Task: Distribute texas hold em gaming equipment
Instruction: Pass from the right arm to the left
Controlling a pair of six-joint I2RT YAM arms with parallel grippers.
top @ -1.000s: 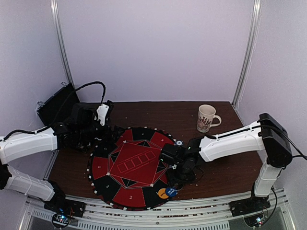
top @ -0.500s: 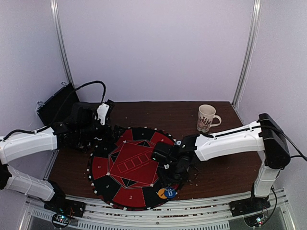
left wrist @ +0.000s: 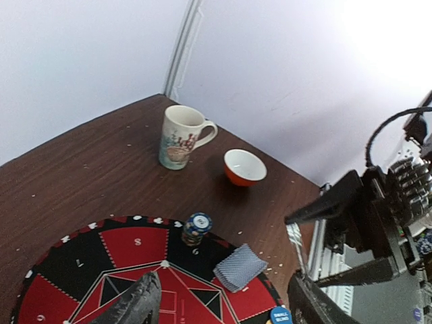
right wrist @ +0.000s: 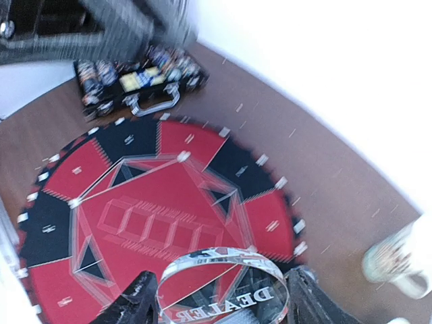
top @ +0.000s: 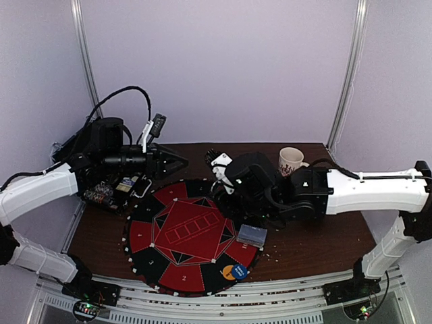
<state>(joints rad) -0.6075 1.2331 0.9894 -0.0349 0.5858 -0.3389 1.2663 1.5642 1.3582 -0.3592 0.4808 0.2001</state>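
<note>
One deck of cards [top: 251, 235]. One chip stack [left wrist: 197, 228]. Three buttons: one blue button [top: 240, 271], one orange button [top: 229, 273], one clear dealer button [right wrist: 223, 287]. One mat [top: 182, 236], one mug [top: 290, 160], one bowl [left wrist: 244, 167], one chip case [top: 111, 191].

A white patterned mug [top: 290, 162] stands upright on the brown table [top: 324, 236], at two o'clock off the round red-and-black mat [top: 182, 233]. In the left wrist view, a white-and-orange bowl [left wrist: 244, 167] sits near it, at its four o'clock.
</note>
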